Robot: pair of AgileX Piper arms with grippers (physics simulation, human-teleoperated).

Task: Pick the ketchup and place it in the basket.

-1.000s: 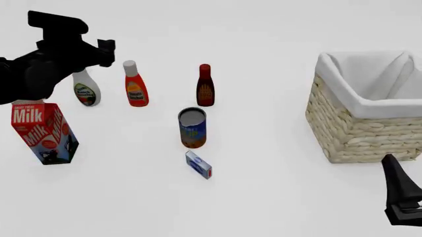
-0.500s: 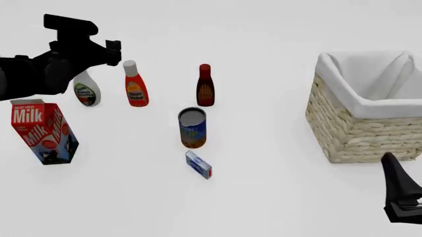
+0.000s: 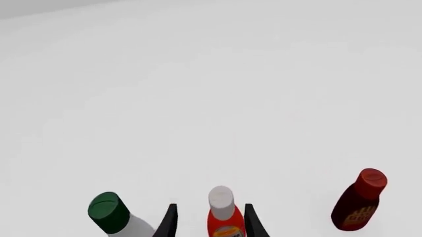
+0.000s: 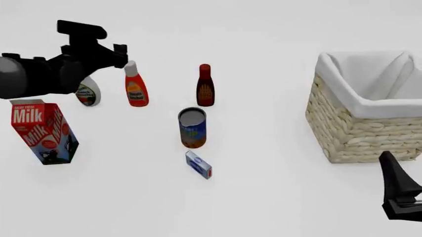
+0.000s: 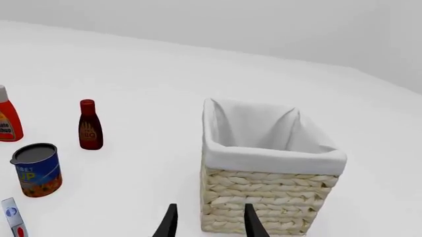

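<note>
While upright on the table, ketchup [image 3: 224,217] ahead of open left pincer [image 3: 209,222] fingers, untouched.

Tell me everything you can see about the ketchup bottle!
The ketchup is a bright orange-red squeeze bottle that looks like plastic, with a pale grey-white cap and a yellow-orange label. It stands upright on the white table, between a white bottle with a green cap and a darker red-brown bottle, touching neither. The left gripper is open, its fingers still short of the bottle; contact is not visible. The basket stands far off to the right.
</note>
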